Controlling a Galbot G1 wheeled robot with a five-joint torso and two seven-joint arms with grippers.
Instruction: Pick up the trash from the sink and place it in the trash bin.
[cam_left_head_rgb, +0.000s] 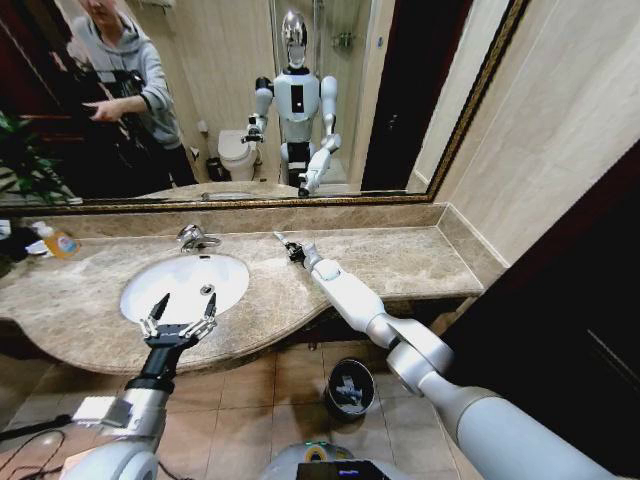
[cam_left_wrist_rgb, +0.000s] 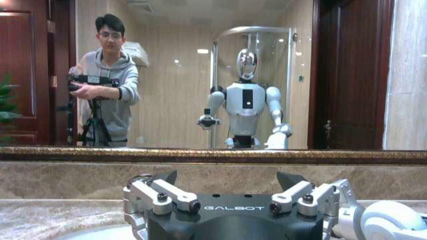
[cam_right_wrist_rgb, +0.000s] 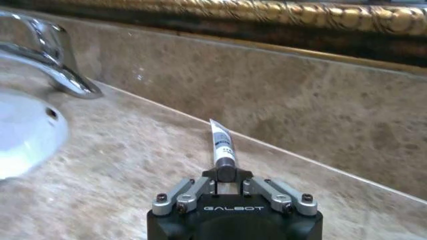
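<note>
Jaws: right gripper (cam_right_wrist_rgb: 228, 176) clamped on a white tube (cam_right_wrist_rgb: 221, 141); left gripper (cam_left_head_rgb: 178, 322) spread apart.
The tube, blue-marked and dark-capped, is held over the marble counter (cam_left_head_rgb: 400, 262) beside the sink (cam_left_head_rgb: 150, 290).

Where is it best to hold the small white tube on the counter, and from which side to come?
The right end effector is already shut on the white tube at its dark cap end, coming along its length. The cap end looks thick and firm; the far end tapers flat.
</note>
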